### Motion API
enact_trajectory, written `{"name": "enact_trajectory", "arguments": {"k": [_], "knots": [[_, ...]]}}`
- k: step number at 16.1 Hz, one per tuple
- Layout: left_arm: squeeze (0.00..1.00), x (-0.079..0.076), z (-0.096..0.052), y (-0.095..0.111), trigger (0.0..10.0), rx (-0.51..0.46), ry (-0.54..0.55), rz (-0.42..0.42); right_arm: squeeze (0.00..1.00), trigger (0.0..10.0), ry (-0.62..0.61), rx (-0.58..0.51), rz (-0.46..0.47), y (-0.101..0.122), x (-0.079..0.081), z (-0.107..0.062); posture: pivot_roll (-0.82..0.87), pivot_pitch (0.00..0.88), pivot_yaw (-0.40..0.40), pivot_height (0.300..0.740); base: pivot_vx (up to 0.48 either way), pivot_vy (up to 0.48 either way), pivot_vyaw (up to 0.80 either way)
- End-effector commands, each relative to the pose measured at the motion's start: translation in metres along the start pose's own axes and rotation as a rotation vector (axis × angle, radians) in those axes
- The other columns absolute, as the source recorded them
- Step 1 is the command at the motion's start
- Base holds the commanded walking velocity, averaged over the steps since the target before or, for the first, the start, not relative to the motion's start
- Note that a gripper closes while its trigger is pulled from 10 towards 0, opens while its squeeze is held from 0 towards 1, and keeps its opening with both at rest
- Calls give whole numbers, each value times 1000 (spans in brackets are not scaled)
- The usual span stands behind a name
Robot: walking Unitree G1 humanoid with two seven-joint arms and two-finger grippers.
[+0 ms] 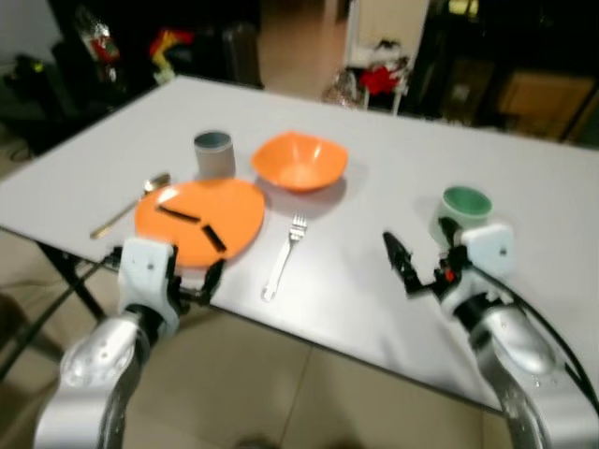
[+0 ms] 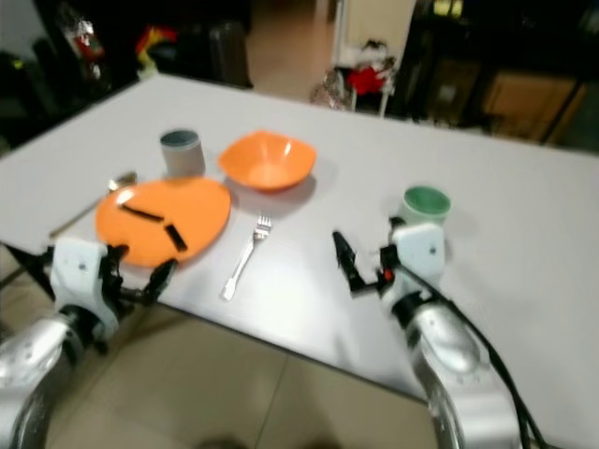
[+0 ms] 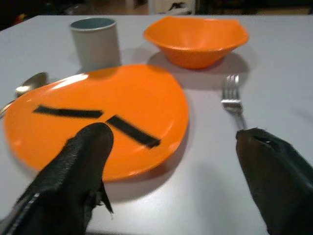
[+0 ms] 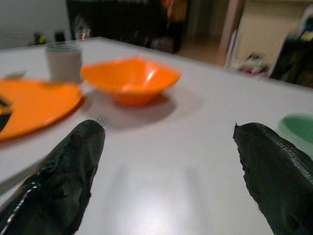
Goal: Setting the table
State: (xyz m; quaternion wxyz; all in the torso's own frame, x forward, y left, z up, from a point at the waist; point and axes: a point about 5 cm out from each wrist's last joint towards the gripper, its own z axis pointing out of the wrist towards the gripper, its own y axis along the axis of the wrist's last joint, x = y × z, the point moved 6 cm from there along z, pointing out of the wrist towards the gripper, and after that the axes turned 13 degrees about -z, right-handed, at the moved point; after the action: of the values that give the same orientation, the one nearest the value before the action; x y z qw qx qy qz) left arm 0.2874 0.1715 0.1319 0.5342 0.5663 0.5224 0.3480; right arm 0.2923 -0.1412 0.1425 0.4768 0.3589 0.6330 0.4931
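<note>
A big white table (image 1: 393,168) stands in a dark room with a tan floor. Near the table's front edge lies an orange plate (image 1: 201,220) with two black strips on it. A spoon (image 1: 131,206) lies just beside the plate, toward the table's left edge. A fork (image 1: 284,254) lies on the plate's other side, close to the front edge. Behind the plate stand a gray cup (image 1: 213,152) and an orange bowl (image 1: 299,161), nearer the middle of the table. A green cup (image 1: 463,210) sits well apart, toward the right edge.

The left claw (image 3: 171,161) hangs at the front edge by the plate, fingers wide, holding nothing. The right claw (image 4: 166,161) hangs over the table near the green cup, also wide and empty.
</note>
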Motion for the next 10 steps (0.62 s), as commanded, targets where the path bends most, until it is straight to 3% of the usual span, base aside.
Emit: {"name": "enact_trajectory", "arguments": {"k": [1, 2, 3, 4, 8, 10], "knots": [[1000, -5, 1, 3, 10000, -9, -3, -5, 1000, 10000, 8, -21, -27, 5, 0, 1, -12, 0, 13, 740, 0, 0, 800], [1000, -5, 3, 4, 10000, -17, 14, 11, 1000, 10000, 4, -21, -28, 4, 1, 1, -10, 0, 10, 740, 0, 0, 800], [906, -5, 6, 6, 10000, -31, 23, 19, 1000, 10000, -6, -18, -14, 3, 1, 1, -9, 0, 7, 740, 0, 0, 800], [0, -6, 7, 5, 10000, -34, 33, 6, 1000, 10000, -11, -16, -9, 2, 1, 2, -12, 0, 7, 740, 0, 0, 800], [0, -7, 6, 1, 10000, -28, 83, -11, 1000, 10000, -17, -13, -10, 0, -3, 9, 0, 0, -22, 740, 0, 0, 800], [0, -6, 10, 9, 10000, -60, 98, 34, 1000, 10000, -25, -10, -7, -1, -4, 12, 10, 0, -24, 740, 0, 0, 800]]}}
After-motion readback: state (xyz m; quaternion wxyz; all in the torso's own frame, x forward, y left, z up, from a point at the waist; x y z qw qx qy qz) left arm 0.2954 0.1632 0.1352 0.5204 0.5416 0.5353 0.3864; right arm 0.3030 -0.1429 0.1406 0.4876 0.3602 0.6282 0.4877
